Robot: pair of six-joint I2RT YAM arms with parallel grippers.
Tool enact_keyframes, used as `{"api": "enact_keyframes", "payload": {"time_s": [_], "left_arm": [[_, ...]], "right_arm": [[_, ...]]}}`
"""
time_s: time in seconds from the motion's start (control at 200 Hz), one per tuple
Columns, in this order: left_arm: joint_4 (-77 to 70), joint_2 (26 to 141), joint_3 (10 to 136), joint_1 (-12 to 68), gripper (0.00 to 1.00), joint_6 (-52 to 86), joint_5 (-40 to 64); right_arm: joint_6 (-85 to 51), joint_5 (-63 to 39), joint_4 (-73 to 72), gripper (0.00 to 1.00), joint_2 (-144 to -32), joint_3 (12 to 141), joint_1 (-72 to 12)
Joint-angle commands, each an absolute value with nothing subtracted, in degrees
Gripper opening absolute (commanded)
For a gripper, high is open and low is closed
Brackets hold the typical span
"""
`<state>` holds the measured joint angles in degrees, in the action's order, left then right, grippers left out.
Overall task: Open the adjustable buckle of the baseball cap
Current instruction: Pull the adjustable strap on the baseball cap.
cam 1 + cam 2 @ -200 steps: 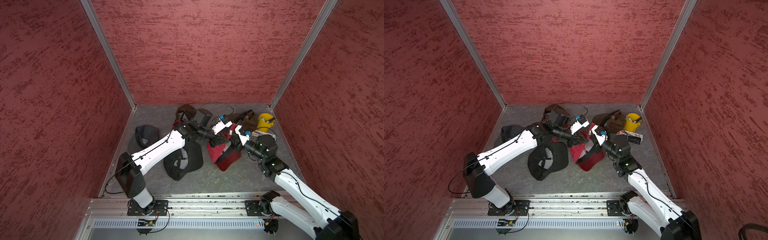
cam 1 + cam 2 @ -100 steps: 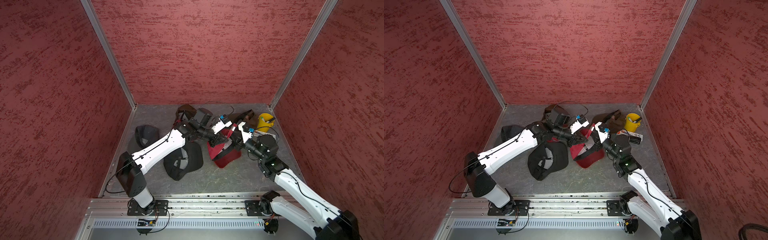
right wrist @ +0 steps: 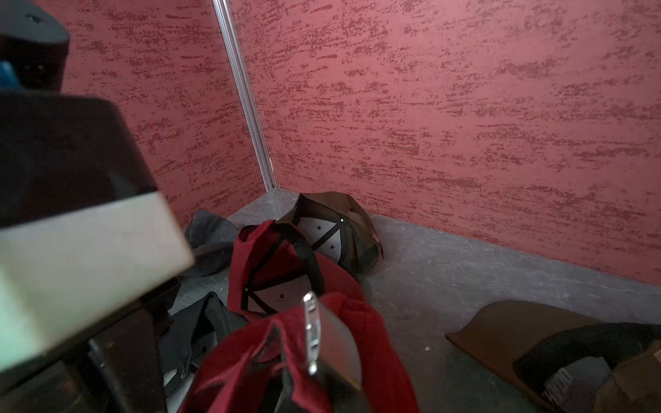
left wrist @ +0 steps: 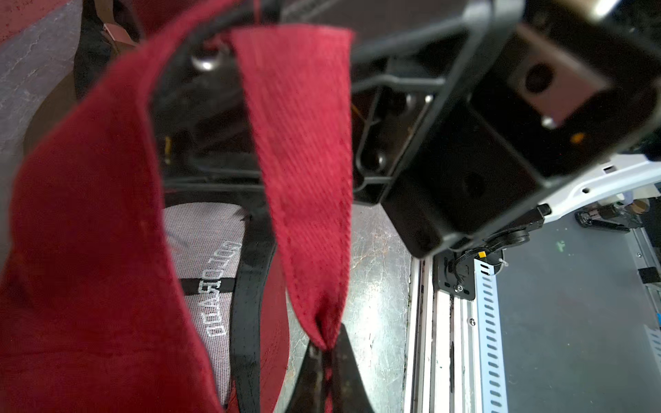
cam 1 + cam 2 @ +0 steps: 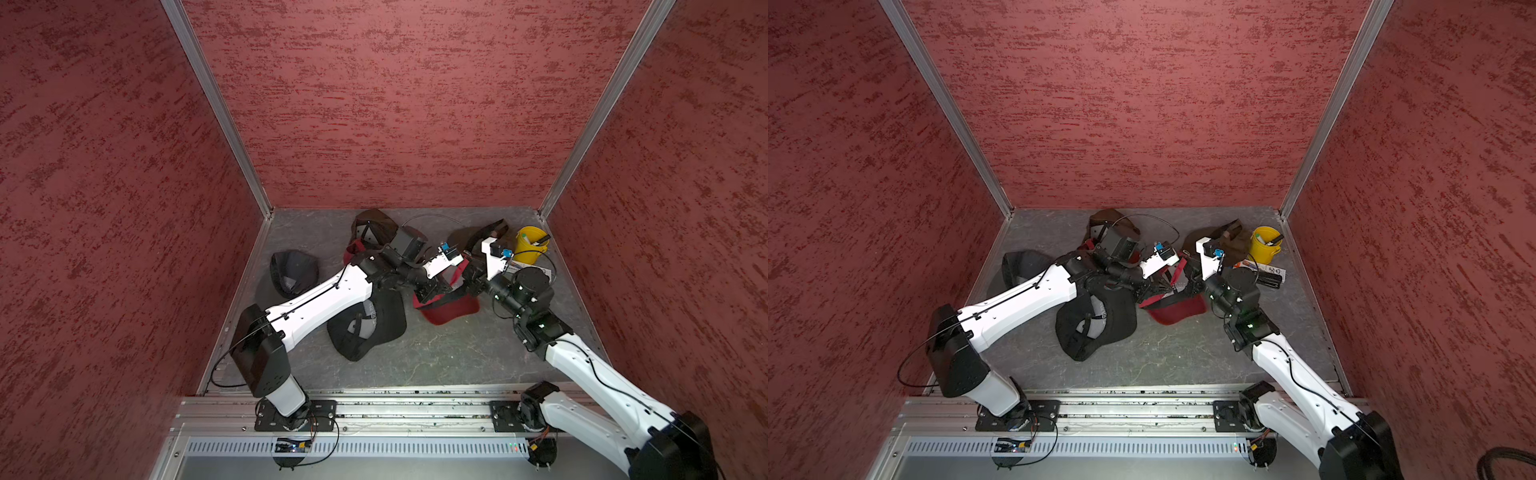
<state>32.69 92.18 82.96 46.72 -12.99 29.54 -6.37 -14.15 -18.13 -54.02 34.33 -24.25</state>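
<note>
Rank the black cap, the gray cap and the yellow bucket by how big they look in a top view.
1. Black cap, though the left arm hides part of it.
2. Gray cap.
3. Yellow bucket, clearly the smallest.

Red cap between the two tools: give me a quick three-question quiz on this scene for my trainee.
1. True or false: the left tool is shut on the end of the red strap of the held red cap.
2. What stands in the far right corner? A) yellow bucket B) green bottle C) blue mug
3. One word: the right tool is shut on fabric of what colour?

Key: 1 true; 2 A; 3 red.
</note>
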Motion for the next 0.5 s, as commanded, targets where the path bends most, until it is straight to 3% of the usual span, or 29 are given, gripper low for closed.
{"api": "enact_keyframes", "payload": {"time_s": [0.0,0.105,0.215,0.296,0.496], "left_arm": [[29.76,88.75,81.03,46.67,0.00,-14.94,27.95],[25.49,86.92,78.40,46.38,0.03,-14.15,27.32],[21.34,86.13,77.27,45.76,0.41,-11.66,24.16],[15.14,85.39,76.24,45.51,0.56,-8.30,20.95],[4.24,81.05,72.57,46.40,0.68,-3.61,16.46]], "right_arm": [[-9.59,-11.38,-19.06,0.00,-53.96,36.75,-24.68],[-11.00,-9.83,-18.16,0.00,-53.88,37.49,-24.69],[-13.64,-7.90,-16.83,0.00,-54.13,39.19,-24.69],[-16.25,-5.11,-15.47,0.00,-54.56,40.84,-24.68],[-24.02,3.64,-9.87,0.00,-56.32,45.19,-24.64]]}}
